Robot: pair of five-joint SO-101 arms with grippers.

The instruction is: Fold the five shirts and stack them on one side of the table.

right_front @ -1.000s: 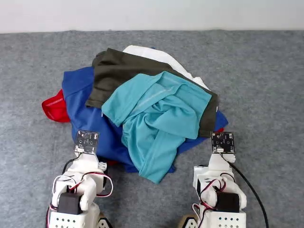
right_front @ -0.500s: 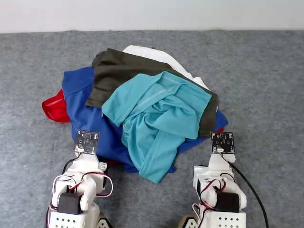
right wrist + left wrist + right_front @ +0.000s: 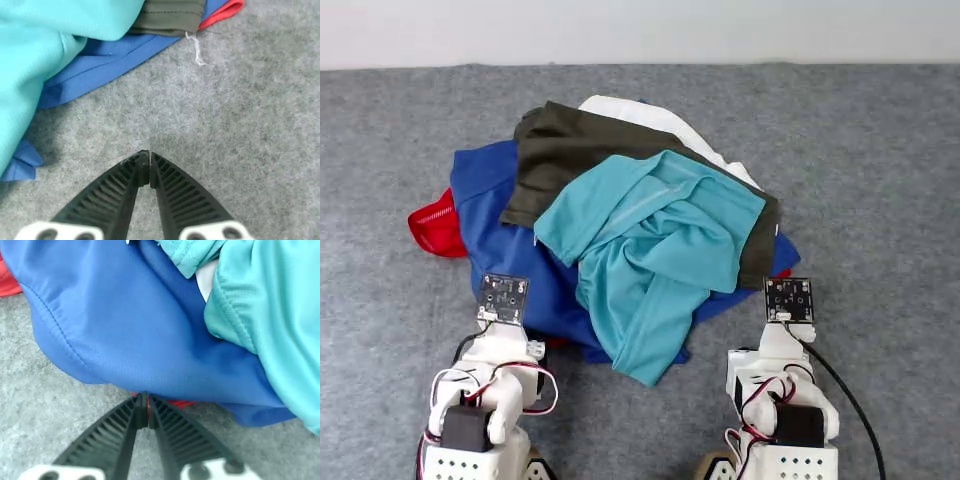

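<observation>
Across the middle of the grey, felt-like table [image 3: 880, 180], five shirts lie in one rumpled heap. Uppermost is a teal shirt [image 3: 655, 250] of fine mesh knit, creased and draped toward the arms. Under it an olive shirt [image 3: 570, 150] spreads fairly flat, with a stitched hem, and a white shirt [image 3: 630, 112] peeks out at the far edge. A blue shirt [image 3: 485, 200], smooth and faintly dimpled with a rounded, seamed hem, forms the broad lower layer. A red shirt [image 3: 435, 225] juts from beneath it on the left arm's side. The left gripper [image 3: 143, 402], black with ribbed fingers, has its tips pressed together just beside the blue hem. The right gripper [image 3: 145, 160], of the same ribbed build, is likewise closed on nothing above the fuzzy surface. A loose white thread [image 3: 197, 50] lies at the heap's edge.
</observation>
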